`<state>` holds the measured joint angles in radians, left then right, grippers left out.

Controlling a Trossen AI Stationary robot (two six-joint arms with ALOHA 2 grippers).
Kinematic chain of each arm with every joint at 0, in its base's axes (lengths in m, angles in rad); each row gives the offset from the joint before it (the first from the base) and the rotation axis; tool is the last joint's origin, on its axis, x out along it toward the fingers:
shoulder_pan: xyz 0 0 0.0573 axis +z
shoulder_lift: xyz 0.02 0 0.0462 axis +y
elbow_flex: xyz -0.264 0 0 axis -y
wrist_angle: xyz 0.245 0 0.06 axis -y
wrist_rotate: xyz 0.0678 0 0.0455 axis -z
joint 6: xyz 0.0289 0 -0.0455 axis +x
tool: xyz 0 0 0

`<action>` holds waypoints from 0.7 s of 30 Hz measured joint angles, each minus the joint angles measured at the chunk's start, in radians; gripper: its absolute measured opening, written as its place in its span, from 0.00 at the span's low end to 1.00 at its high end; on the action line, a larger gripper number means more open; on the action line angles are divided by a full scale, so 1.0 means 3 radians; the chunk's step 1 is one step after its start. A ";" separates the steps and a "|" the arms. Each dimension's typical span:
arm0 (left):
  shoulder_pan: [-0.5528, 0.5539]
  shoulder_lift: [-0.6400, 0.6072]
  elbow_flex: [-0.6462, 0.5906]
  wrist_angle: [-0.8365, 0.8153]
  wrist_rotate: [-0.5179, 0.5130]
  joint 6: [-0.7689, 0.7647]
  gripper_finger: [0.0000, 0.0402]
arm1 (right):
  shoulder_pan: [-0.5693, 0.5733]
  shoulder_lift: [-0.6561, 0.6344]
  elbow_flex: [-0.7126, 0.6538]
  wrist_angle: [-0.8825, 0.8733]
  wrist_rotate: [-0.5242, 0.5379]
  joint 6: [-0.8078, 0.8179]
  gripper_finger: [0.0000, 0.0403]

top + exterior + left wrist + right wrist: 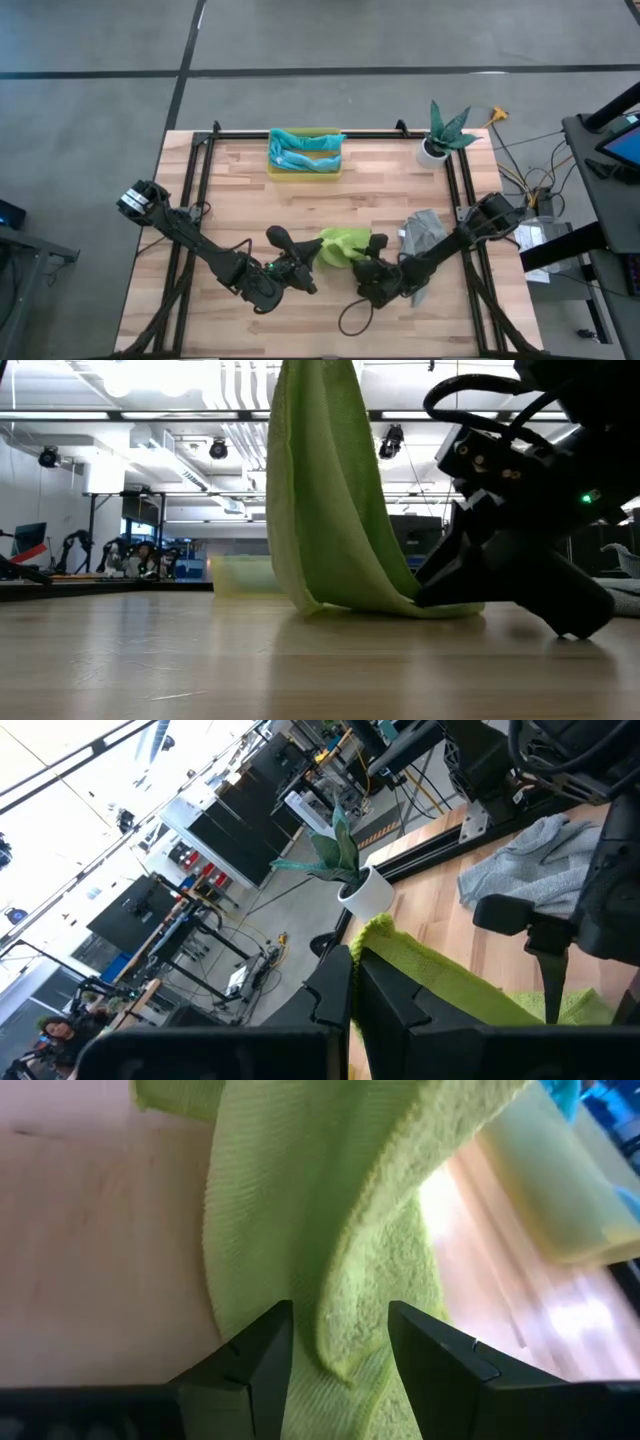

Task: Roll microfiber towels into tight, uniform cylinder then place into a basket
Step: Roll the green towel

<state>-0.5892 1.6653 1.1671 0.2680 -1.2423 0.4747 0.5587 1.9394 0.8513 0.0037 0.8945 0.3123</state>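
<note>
Lime green towel [343, 246] is being held up off the wooden table [240, 190] near the middle of the near edge, between the two grippers. In the low view it is hanging as a tall drape [325, 490], its lower edge resting on the boards beside the dark body of the right arm. The left gripper [305, 262] is being kept fully closed at the towel's left side — in the left wrist view a strip of the green cloth [440, 980] is emerging from between its fingers [395, 1010], so an edge is being pinched there. The right gripper [372, 262] is being held at the towel's right side with its fingers [250, 1365] partly apart; a fold of green cloth [350, 1250] is lying in the gap between them, though whether it is being squeezed cannot be told.

The grey towel [424, 233] is lying crumpled on the table just right of the green one, partly under the right arm. At the far edge, near the middle, the yellow basket [303, 170] is holding teal cloth [305, 150] — how many towels are lying in it cannot be told. A white pot with a green plant [440, 138] is standing at the far right corner.
</note>
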 joint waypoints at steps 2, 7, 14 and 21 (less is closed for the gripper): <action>0.0000 0.0000 0.0000 0.0000 0.0002 0.0000 0.00 | 0.0001 -0.0021 -0.0003 -0.0005 0.0038 -0.0029 0.40; -0.0001 0.0000 0.0000 -0.0001 0.0002 0.0000 0.00 | -0.0003 -0.0085 -0.0014 -0.0061 0.0077 -0.0108 0.40; 0.0000 0.0000 0.0000 -0.0001 0.0001 0.0000 0.00 | -0.0004 -0.0027 -0.0008 -0.0031 0.0075 -0.0083 0.40; -0.0001 0.0000 0.0000 -0.0001 0.0001 0.0000 0.00 | -0.0004 -0.0016 -0.0009 -0.0036 0.0089 -0.0102 0.28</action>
<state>-0.5895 1.6653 1.1671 0.2676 -1.2419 0.4748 0.5575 1.9347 0.8486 -0.0071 0.9211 0.2818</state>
